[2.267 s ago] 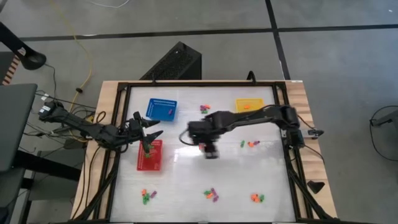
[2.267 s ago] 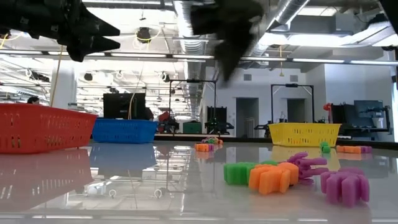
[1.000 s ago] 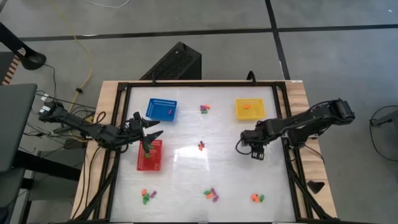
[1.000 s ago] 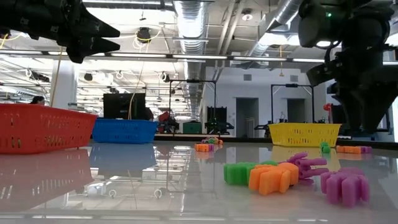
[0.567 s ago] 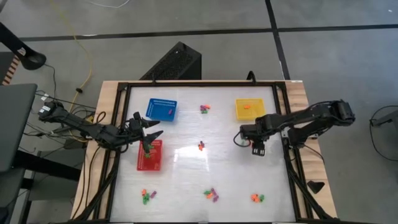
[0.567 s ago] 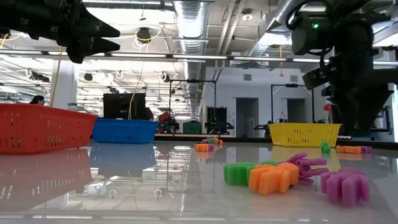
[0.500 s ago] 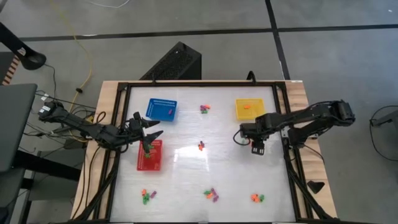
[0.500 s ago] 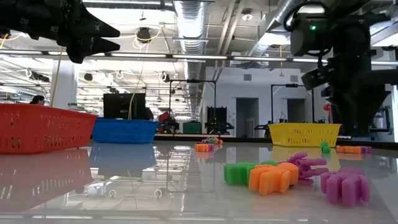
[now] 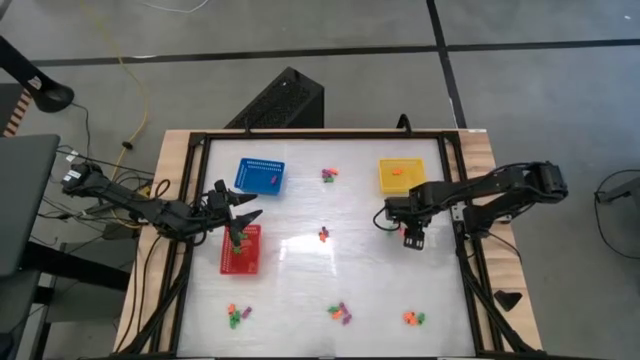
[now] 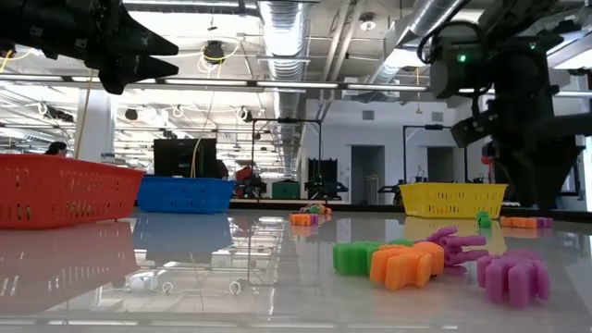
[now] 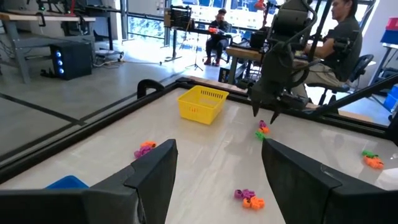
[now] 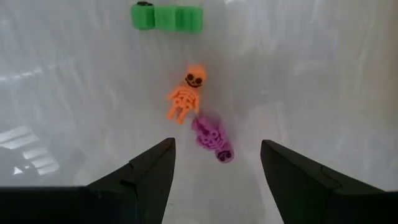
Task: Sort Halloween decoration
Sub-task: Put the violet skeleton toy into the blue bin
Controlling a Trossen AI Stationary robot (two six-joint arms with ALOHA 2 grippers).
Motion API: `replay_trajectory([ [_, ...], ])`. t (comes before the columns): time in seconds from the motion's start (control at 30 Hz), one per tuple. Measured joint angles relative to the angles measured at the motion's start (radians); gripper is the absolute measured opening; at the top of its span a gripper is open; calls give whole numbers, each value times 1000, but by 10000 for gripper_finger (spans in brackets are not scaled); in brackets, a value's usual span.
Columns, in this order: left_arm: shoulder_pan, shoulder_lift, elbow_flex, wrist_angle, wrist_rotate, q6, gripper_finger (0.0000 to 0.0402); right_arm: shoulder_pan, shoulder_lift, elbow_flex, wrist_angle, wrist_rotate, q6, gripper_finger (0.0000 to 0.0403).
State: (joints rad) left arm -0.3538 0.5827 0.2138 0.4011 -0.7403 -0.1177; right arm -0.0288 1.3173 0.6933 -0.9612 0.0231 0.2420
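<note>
Small clusters of orange, green and purple trinkets lie scattered on the white table (image 9: 300,290). My right gripper (image 9: 413,238) is open and points down over one cluster: an orange skeleton (image 12: 185,96), a purple piece (image 12: 213,138) and a green piece (image 12: 168,17). Its fingers (image 12: 146,177) hang above them and touch nothing. My left gripper (image 9: 245,215) is open and empty, held level above the far end of the red basket (image 9: 241,252). It also shows high up in the low view (image 10: 139,51).
A blue basket (image 9: 260,176) stands far left and a yellow basket (image 9: 401,174) far right. Other trinket clusters lie at the far middle (image 9: 327,175), the centre (image 9: 323,235) and along the near edge (image 9: 237,315), (image 9: 341,313), (image 9: 413,318). People sit beyond the table (image 11: 345,37).
My right gripper, over the cluster at the table's right, has moved well toward the table's right side and stays open. My left gripper has kept still above the red basket. No trinket has moved.
</note>
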Motion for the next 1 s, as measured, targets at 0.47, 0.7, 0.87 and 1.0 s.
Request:
replay_trajectory([
  [0.47,0,0,0,0,1,-7,226,0,228,25,0,-29,-30,254],
  [0.7,0,0,0,0,0,-8,226,-6,195,69,6,-29,-94,183],
  [0.87,0,0,0,-1,0,-9,226,-27,193,79,0,-88,-94,89],
  [1.0,0,0,0,-3,0,-9,226,-46,193,103,-97,-128,-65,19],
])
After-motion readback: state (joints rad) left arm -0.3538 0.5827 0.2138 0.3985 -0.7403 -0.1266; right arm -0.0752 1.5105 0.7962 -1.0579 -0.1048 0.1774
